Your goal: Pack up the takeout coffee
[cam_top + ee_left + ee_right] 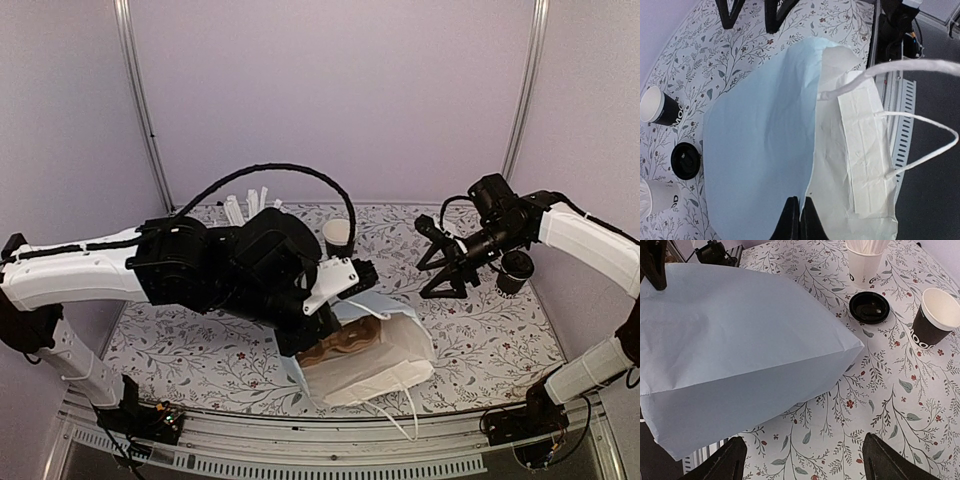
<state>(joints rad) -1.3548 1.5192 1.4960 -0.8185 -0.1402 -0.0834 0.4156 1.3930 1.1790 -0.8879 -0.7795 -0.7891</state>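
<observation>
Two black cups stand upright on the table, both outside the bag: the far cup sits at the far middle, near the lid and the straw cup, and the right cup is partly hidden behind the right arm. The pale blue bag lies on its side, mouth and white handles toward the near edge. The left gripper is clenched, pinching the bag's blue rim between its fingers. The right gripper is released, jaws spread wide, holding nothing, above bare table just beside the bag's closed end
</observation>
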